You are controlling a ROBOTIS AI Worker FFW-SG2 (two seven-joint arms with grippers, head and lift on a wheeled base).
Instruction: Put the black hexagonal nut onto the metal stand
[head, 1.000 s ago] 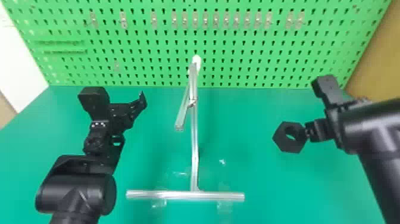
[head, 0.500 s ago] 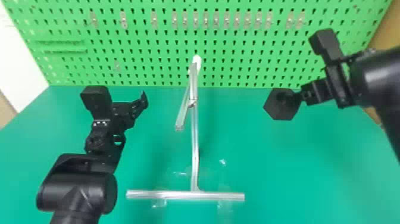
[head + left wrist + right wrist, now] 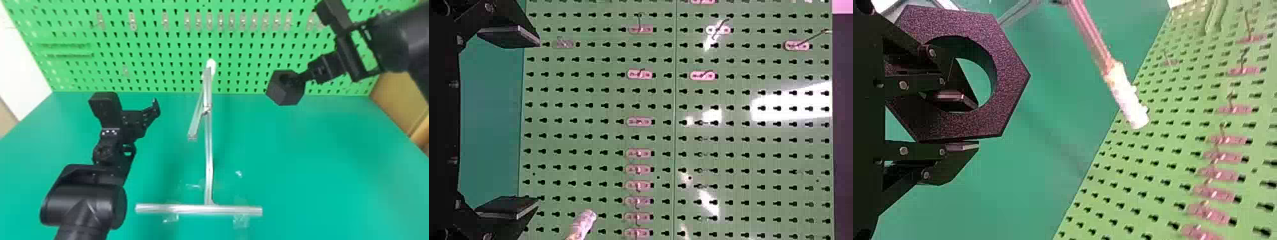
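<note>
- Right pincer (image 3: 968, 123) had the nut (image 3: 284, 95) pinched by one side, up in the air right of the stand (image 3: 208, 140).
- Left pincer (image 3: 537, 122) sat wide and empty.
- Carrying stage imo; next it needed lining up with the white tip (image 3: 1127, 97).
</note>
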